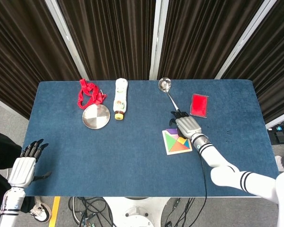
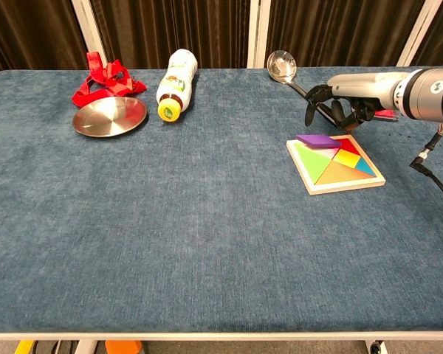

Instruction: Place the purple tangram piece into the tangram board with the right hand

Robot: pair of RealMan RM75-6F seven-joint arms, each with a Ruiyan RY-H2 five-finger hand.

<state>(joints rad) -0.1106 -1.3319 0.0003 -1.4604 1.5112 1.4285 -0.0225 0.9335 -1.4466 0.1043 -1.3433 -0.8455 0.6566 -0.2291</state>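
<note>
The purple tangram piece [image 2: 317, 139] lies at the far left corner of the wooden tangram board [image 2: 345, 185], partly on its rim and slightly tilted. In the head view the purple piece [image 1: 172, 131] sits at the top of the board [image 1: 178, 152], which holds several coloured pieces. My right hand [image 2: 338, 101] hovers just behind the board, its fingers hanging down and holding nothing, clear of the piece. From above, that right hand [image 1: 187, 125] is above the board's far edge. My left hand [image 1: 23, 168] hangs off the table's near left corner, its fingers spread and empty.
A spoon [image 2: 283, 68] lies just behind my right hand, its handle running under it. A red card [image 1: 199, 105] lies to the right. A bottle [image 2: 174, 83], a metal dish [image 2: 109, 116] and a red ribbon [image 2: 103, 80] sit at the far left.
</note>
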